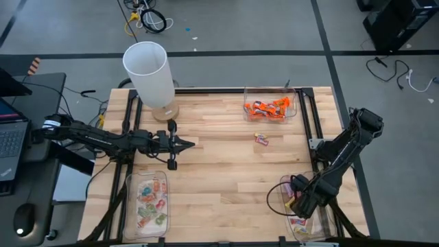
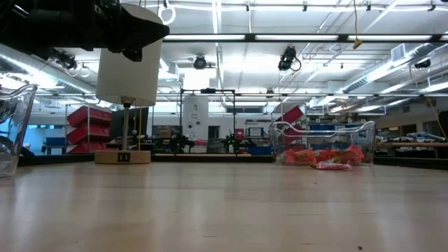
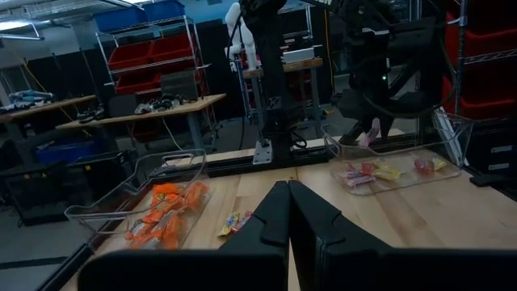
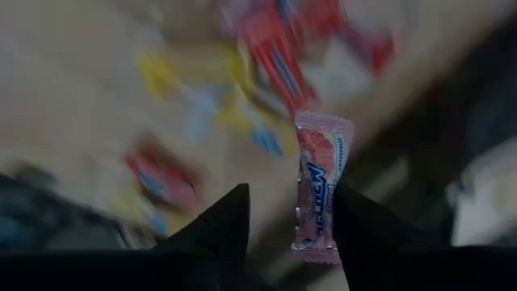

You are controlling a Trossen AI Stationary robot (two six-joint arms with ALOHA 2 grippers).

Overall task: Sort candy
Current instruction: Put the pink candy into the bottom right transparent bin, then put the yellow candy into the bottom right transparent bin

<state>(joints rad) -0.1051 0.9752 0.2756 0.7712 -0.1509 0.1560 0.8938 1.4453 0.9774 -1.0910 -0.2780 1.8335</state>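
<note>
Three clear trays hold candy: orange pieces at the far right (image 1: pixel 269 107), pale green-and-pink ones at the near left (image 1: pixel 151 202), pink-and-yellow ones at the near right (image 1: pixel 306 221). Two loose candies lie on the wood between them. My right gripper (image 1: pixel 302 204) points down over the near right tray, open, with a pink-wrapped candy (image 4: pixel 321 187) between its fingers. My left gripper (image 1: pixel 186 143) waits shut and level above the table's left half, holding nothing. My right gripper has the pink candy lying lengthwise along the inner face of one finger (image 4: pixel 355 230). The other finger (image 4: pixel 230 222) stands well apart from it. The candy is upright and clear above the tray's candies. I cannot tell whether it touches the near finger.
A white cylindrical lamp (image 1: pixel 147 68) on a wooden base stands at the far left of the table. The left wrist view shows the orange tray (image 3: pixel 161 212), the loose candies (image 3: pixel 233 223) and the pink-and-yellow tray (image 3: pixel 392 171). Bare wood lies in the table's middle.
</note>
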